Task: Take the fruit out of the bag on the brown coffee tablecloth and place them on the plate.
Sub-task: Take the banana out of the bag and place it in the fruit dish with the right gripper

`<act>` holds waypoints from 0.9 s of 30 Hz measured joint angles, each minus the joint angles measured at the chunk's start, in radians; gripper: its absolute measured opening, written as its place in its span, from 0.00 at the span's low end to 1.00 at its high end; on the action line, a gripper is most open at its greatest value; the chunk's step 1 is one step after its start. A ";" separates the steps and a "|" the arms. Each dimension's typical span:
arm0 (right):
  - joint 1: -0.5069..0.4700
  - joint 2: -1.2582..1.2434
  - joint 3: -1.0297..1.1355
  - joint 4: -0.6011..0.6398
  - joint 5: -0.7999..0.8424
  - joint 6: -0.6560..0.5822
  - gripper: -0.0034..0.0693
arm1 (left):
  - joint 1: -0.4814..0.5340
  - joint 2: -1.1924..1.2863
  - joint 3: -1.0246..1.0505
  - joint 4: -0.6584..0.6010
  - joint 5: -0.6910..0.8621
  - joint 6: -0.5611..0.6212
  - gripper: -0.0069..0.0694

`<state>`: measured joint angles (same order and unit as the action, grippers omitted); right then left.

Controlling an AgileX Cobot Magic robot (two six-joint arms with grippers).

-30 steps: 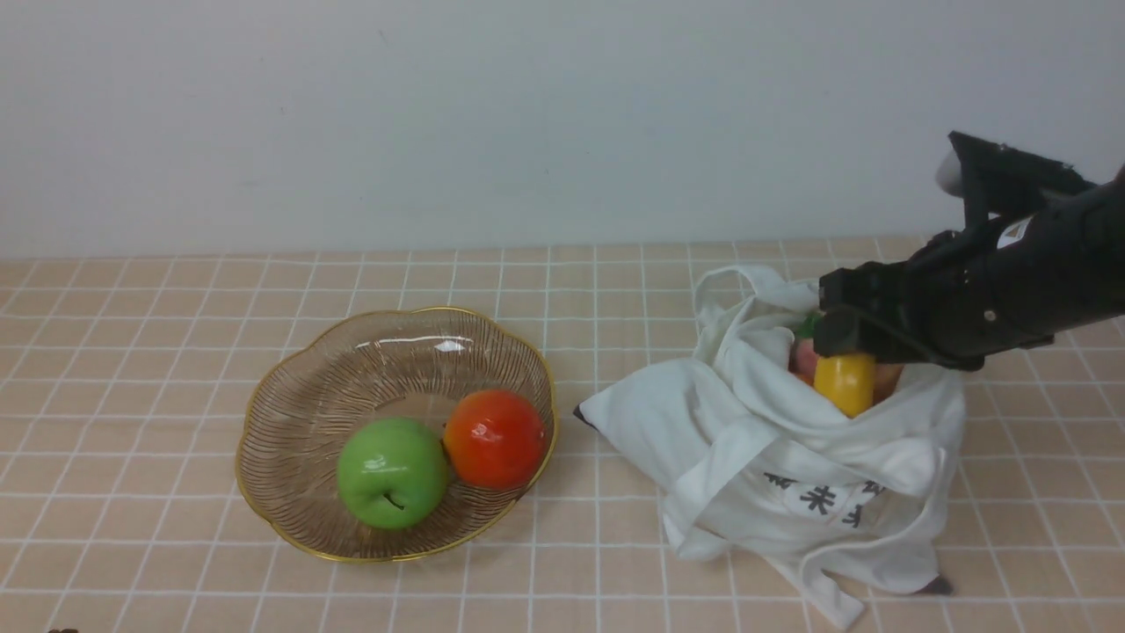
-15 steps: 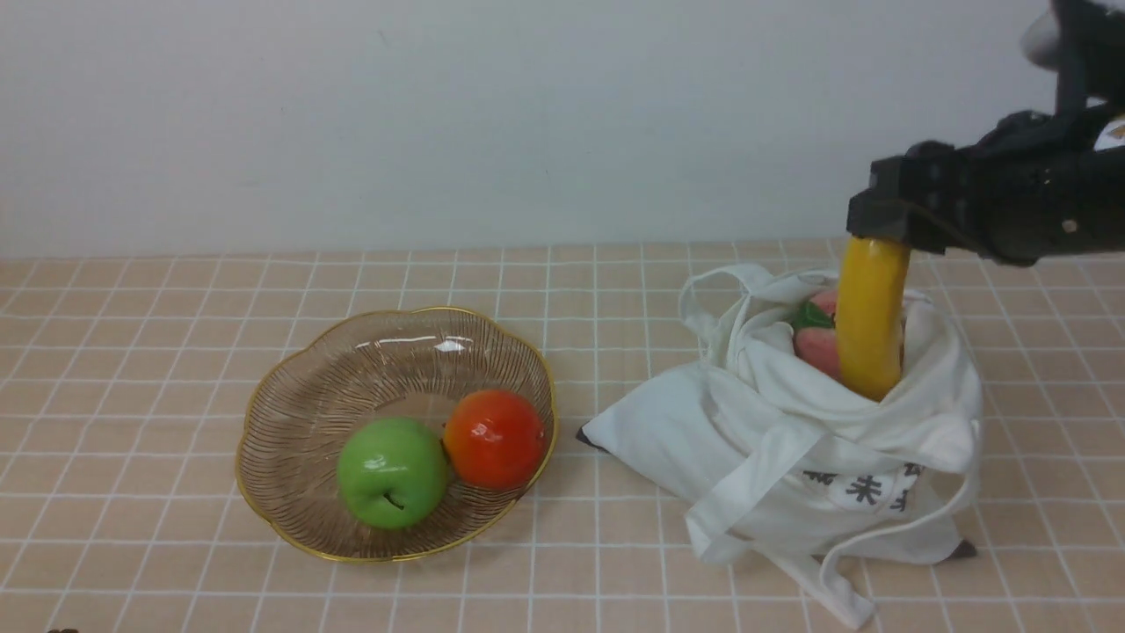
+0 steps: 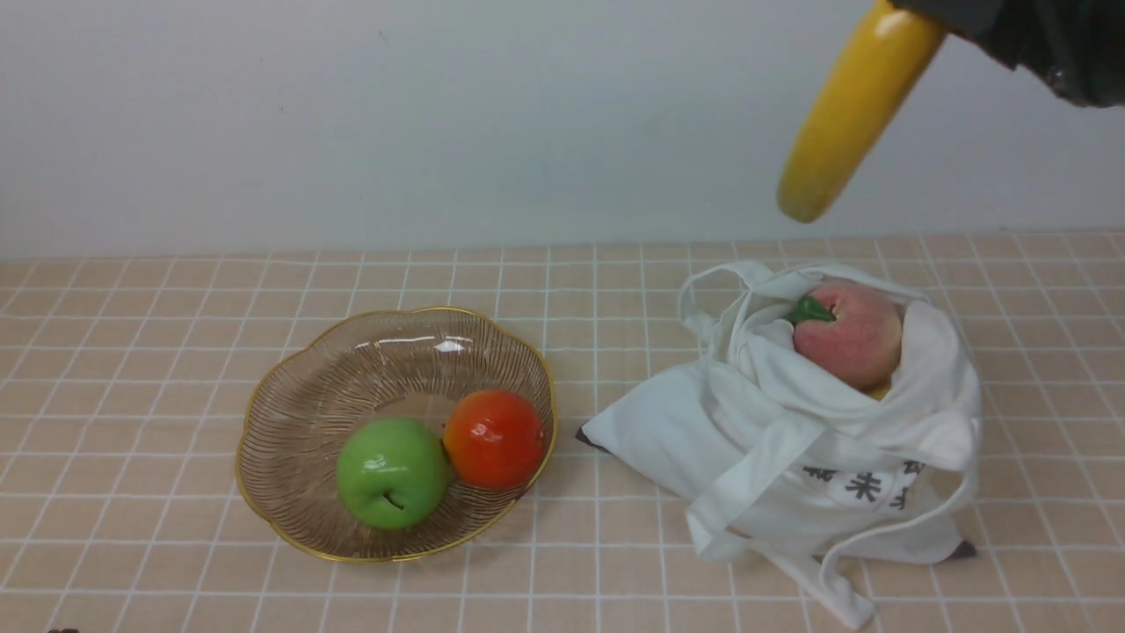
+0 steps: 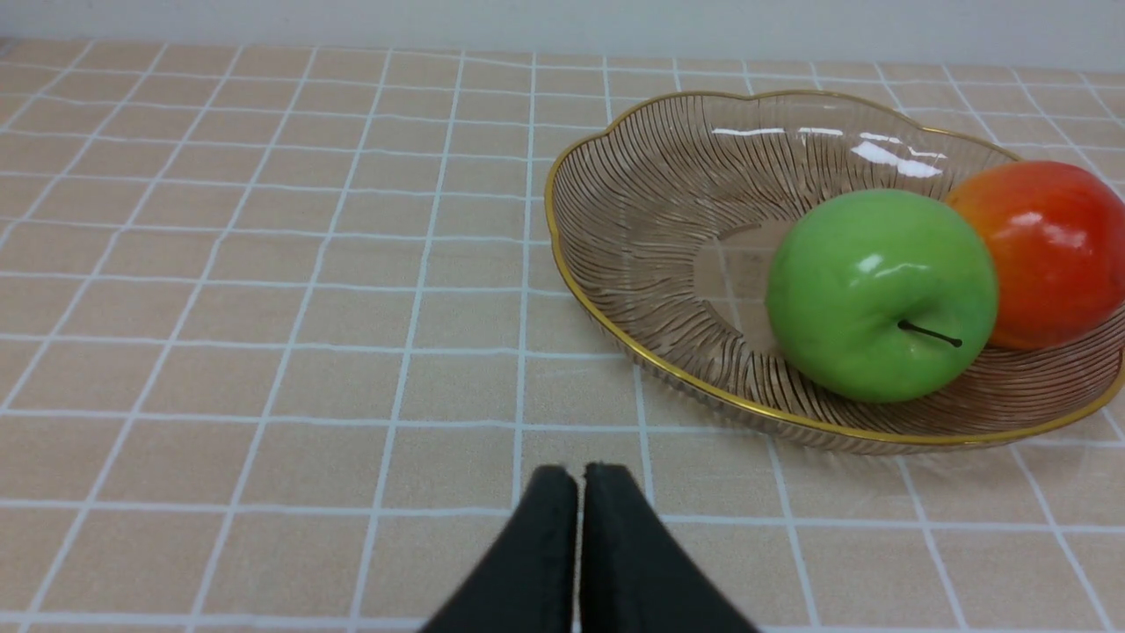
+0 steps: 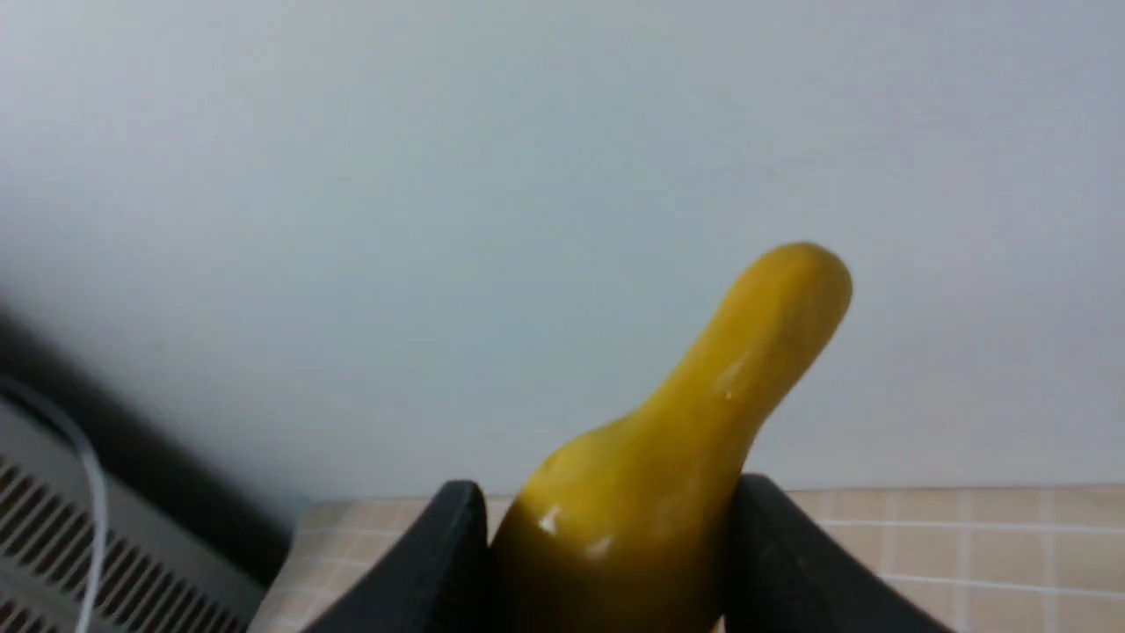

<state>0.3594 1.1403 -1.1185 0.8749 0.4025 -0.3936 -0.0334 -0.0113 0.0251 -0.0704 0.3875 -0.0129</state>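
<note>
Over the brown coffee tablecloth (image 3: 598,563), I have the banana (image 3: 848,123) grasped in the air, out of the bag (image 3: 668,431).
The tablecloth, with its white grid, is the largest thing I see; on it the white bag lies slumped on the right side, with its mouth open. To the left of the bag, and apart from it, stands the glass plate (image 3: 334,378) with the gold rim. My right end effector (image 5: 608,489) is closed around the banana, which hangs tilted; my left end effector (image 4: 580,479) is clenched, its fingertips together. The pink peach (image 3: 852,338) rests in the mouth of the bag, and the green apple (image 3: 393,473) and the red-orange ball (image 3: 495,439) sit side by side on the plate. Smallest is the green leaf (image 3: 810,309) on the peach.
</note>
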 joint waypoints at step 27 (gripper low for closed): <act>0.494 0.759 -0.355 0.869 -0.366 -1.123 0.48 | 0.000 0.000 0.000 0.000 0.000 -0.001 0.08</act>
<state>0.8533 1.8988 -1.4735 1.7437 0.0366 -1.5168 -0.0334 -0.0113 0.0251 -0.0704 0.3875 -0.0138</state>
